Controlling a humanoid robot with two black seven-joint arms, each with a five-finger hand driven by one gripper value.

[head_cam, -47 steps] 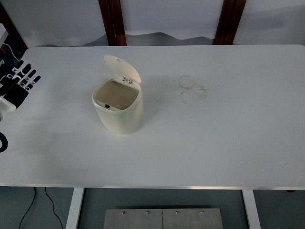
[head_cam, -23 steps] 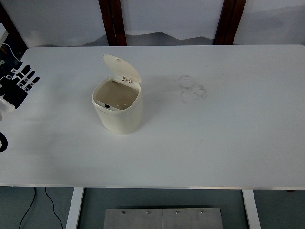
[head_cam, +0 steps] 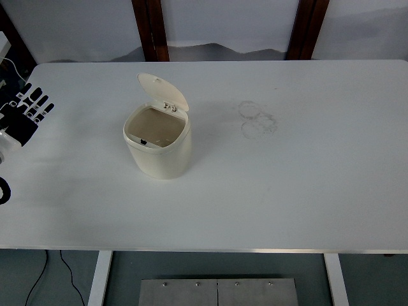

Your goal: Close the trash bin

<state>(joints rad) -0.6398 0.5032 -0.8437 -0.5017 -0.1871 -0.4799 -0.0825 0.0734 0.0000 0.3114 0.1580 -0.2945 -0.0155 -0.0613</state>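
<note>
**Still open: cream bin on the white desk**

Here the trash bin (head_cam: 157,143), a smooth, rounded cream plastic tub, stands left of the desk's (head_cam: 287,191) middle, nearer the far edge than the near one. Its oval lid (head_cam: 162,91) is tipped up on a small hinge at the back rim, showing a tan hollow inside. Faint grey ring smudges (head_cam: 257,118) mark the matte top to its right. The left robot hand (head_cam: 24,115), black with white joints, lies at the desk's left edge, fingers spread wide and holding nothing.
</note>
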